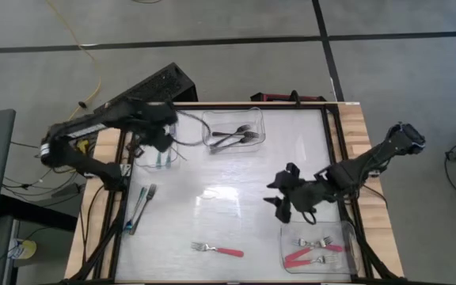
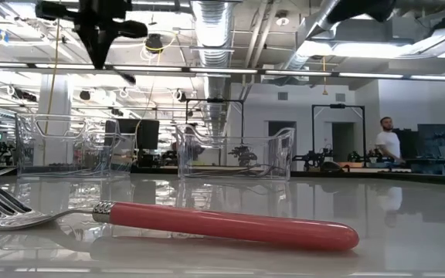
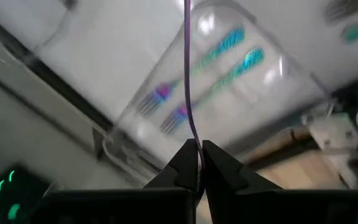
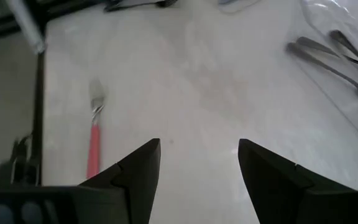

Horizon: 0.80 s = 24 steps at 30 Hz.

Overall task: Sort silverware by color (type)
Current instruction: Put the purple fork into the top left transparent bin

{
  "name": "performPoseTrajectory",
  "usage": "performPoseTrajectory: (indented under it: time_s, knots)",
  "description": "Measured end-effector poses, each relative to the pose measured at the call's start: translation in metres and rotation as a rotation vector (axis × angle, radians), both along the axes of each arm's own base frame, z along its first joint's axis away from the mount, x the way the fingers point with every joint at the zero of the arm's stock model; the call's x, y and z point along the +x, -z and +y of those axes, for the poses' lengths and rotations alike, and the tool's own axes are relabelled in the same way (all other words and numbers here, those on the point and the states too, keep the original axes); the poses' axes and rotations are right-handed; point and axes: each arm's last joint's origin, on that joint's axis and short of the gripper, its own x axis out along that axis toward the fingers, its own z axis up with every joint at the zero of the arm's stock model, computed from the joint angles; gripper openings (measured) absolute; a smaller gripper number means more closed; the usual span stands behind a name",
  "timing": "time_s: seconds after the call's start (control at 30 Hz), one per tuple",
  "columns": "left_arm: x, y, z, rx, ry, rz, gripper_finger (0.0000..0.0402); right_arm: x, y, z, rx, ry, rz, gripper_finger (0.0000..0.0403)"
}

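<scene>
Fingers of the left gripper are pressed together, and a thin violet line rises from between their tips; it may be a fork handle seen edge-on, but I cannot tell. This gripper hangs above the clear tub at the far left of the bench, where two teal-handled forks lie side by side. The right gripper has its fingers partly open and empty over bare surface near the bench's right side, with the loose red fork ahead of it at the near edge.

Judging by their look, these forks are light, stiff and slim, with smooth glossy handles that could slip or swivel in a pinch. The handle's middle seems the best hold: it is thicker than the tines and keeps the weight balanced. Lying flat, a fork leaves little room beneath it, so the fingers would need to come down very close to the surface.

One more teal fork and a black one lie loose on the left. Black forks rest in a tub at the far middle, and red ones in a tub at the near right.

The bench top is white, glossy and reflective, likely slick, framed by wooden edges. Beyond it is an open workshop with ceiling ducts, other rigs, and a person standing far off.
</scene>
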Motion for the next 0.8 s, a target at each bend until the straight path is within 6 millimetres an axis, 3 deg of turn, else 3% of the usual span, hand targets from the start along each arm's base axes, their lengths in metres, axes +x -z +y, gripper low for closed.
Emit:
performPoseTrajectory:
  time_s: [0.13, 0.33, 0.47, 0.8]
  knots:
    - [-0.028, -0.014, 0.014, -0.080, 0.048, -0.066, 0.0000, 0.005, 0.000, -0.011, 0.022, 0.067, 0.003, 0.0238]
    - [-0.048, -0.012, 0.035, -0.068, 0.100, 0.047, 0.0000, 0.009, 0.001, -0.021, 0.023, 0.109, 0.003, 0.0238]
    - [-0.048, -0.001, 0.053, -0.034, 0.076, 0.158, 0.0000, 0.009, 0.001, -0.022, 0.024, 0.110, 0.004, 0.0238]
    - [-0.041, 0.012, 0.074, -0.039, 0.020, 0.243, 0.0000, 0.002, 0.001, -0.004, 0.047, 0.057, 0.001, 0.0238]
